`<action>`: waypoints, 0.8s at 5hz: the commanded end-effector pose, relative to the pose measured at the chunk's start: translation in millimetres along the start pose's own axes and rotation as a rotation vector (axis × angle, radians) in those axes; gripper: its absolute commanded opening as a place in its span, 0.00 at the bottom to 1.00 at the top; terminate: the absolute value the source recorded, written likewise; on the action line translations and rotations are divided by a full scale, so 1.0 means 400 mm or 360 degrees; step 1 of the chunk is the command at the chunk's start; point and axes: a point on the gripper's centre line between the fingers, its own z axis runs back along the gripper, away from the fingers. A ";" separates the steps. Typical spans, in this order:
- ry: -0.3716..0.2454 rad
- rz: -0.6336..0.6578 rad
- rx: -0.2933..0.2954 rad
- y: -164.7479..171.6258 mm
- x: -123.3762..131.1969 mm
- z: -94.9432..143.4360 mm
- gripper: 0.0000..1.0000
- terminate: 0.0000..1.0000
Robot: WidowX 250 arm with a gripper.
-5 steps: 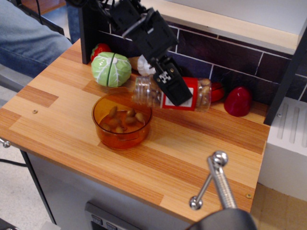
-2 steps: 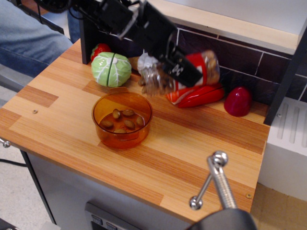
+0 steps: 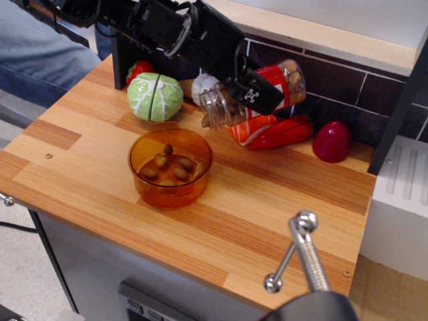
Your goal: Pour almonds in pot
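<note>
My gripper is shut on the clear plastic jar with a red-and-white label. It holds the jar tilted in the air, open mouth down-left, above and to the right of the pot. Brown almonds show inside the jar near its mouth and at its raised base. The translucent orange pot stands on the wooden counter and holds several almonds. One almond appears to be in mid-fall over the pot.
A green cabbage toy sits behind the pot, with a red toy beside it. Red toy vegetables and a dark red one lie along the tiled back wall. A metal handle juts up at front right.
The gripper has lifted the jar up and back from lying level just over the pot's rim to a higher, tilted pose. The almonds in the pot have settled, and one more is dropping in.
</note>
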 end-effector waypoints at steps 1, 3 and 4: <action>-0.0102 -0.0189 0.0073 -0.045 0.018 0.043 0.00 0.00; -0.0213 -0.0146 0.0224 -0.033 0.011 0.058 0.00 0.00; -0.0195 -0.0125 0.0205 -0.032 0.014 0.060 0.00 0.00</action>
